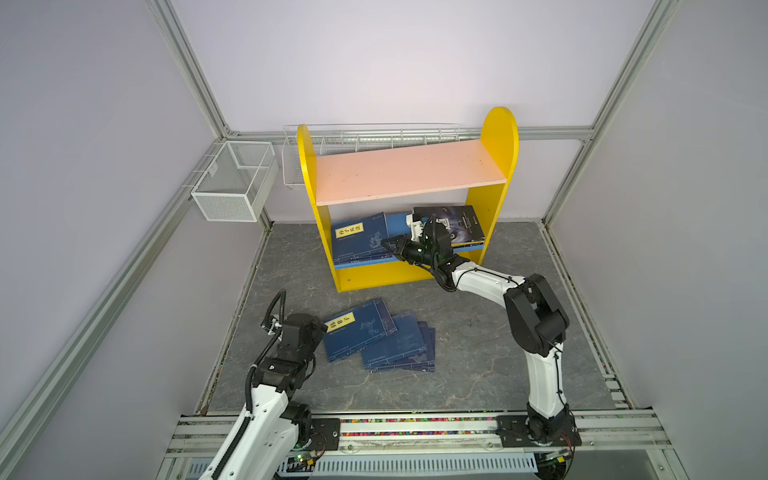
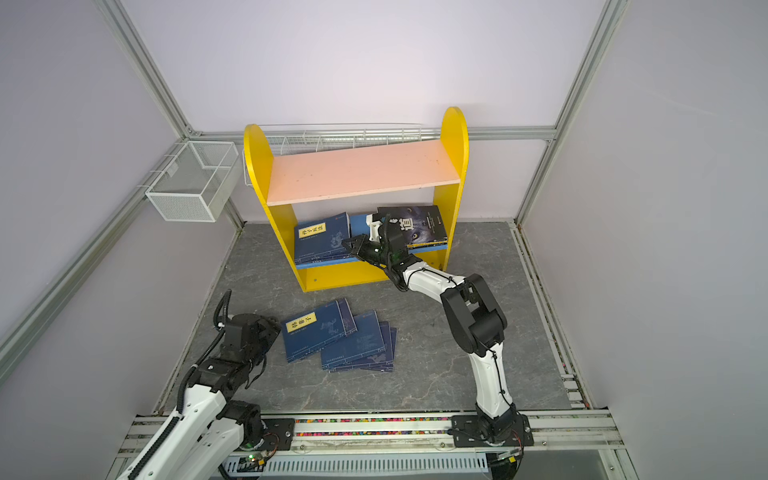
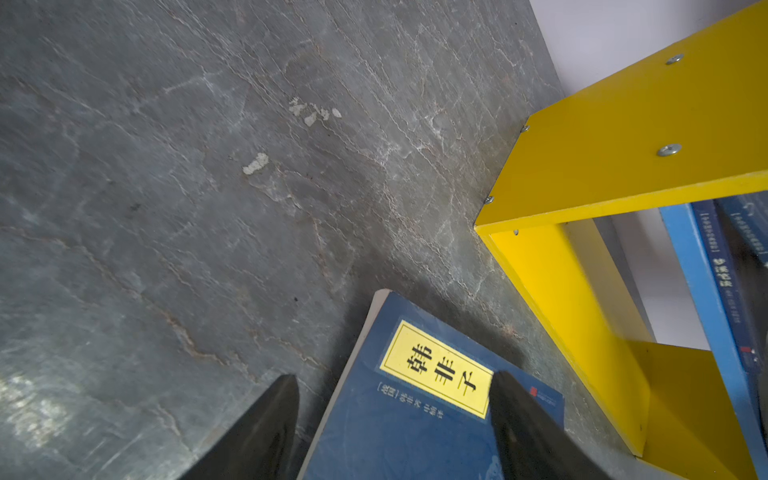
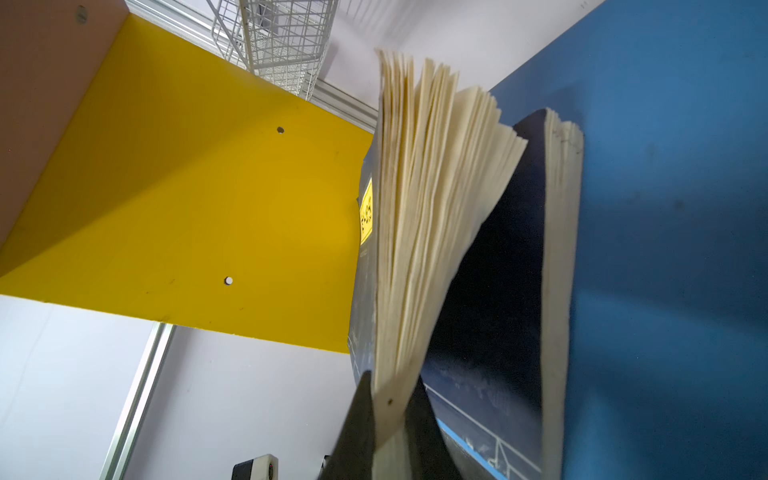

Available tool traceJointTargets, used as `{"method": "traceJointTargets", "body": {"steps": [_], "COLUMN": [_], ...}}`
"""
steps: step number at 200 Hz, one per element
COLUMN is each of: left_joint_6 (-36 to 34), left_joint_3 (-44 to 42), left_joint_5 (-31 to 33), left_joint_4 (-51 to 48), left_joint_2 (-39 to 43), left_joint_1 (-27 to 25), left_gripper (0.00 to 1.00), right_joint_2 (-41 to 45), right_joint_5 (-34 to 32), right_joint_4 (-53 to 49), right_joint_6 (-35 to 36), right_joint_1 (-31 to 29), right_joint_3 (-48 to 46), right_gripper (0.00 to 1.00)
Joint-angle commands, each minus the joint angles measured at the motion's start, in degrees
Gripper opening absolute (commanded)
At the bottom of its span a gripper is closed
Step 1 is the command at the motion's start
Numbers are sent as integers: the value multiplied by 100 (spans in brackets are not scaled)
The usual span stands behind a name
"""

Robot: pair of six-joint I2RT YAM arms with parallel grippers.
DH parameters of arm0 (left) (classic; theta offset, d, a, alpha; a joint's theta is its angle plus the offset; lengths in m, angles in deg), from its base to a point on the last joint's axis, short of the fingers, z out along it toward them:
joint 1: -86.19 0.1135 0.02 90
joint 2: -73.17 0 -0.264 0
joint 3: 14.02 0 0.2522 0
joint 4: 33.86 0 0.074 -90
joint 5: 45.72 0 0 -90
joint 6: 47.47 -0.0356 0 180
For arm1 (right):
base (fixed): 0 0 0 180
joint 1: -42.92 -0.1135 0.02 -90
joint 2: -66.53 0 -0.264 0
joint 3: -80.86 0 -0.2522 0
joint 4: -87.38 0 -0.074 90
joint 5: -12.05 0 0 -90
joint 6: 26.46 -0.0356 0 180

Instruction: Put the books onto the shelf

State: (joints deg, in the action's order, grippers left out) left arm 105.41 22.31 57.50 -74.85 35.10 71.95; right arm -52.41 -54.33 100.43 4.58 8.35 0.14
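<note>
On shelf [image 1: 500, 141]: your right gripper [image 4: 388, 411] pinches pages of a navy book [image 4: 415, 208].
Left gripper [image 3: 395, 376]: wide, seemingly hovering over floor book [image 3: 395, 440].

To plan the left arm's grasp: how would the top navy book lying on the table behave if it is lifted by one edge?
Probably floppy: the top navy book looks like a thin paperback, and the similar held book fans its pages in the right gripper. It may slide first, since it lies partly on another navy book.

Right gripper [image 1: 392, 246] at navy books [image 1: 359, 239] on shelf [image 1: 500, 141] lower board, black book [image 1: 459, 224] beside; left gripper [image 1: 321, 328] beside floor stack [image 1: 386, 345].
</note>
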Motion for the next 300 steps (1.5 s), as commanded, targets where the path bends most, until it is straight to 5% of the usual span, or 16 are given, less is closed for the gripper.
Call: {"method": "traceJointTargets", "body": {"steps": [1, 81, 173, 300], "left_joint_6": [-3, 6, 74, 85], "left_joint_3": [55, 27, 3, -15], "left_joint_5": [15, 38, -35, -37], "left_joint_4": [15, -13, 50, 48], "left_joint_2": [23, 99, 92, 98], "left_joint_1": [27, 33, 29, 27], "left_gripper": [73, 74, 74, 75], "right_joint_2": [99, 215, -203, -672], "right_joint_5": [74, -731, -1643, -1839], "right_joint_4": [45, -2723, -4721, -4998], "right_joint_6": [-27, 1521, 2868, 3224], "right_joint_1": [-48, -210, -391, -465], "right_joint_3": [75, 1219, 2455, 3006], "right_gripper": [13, 34, 64, 62]}}
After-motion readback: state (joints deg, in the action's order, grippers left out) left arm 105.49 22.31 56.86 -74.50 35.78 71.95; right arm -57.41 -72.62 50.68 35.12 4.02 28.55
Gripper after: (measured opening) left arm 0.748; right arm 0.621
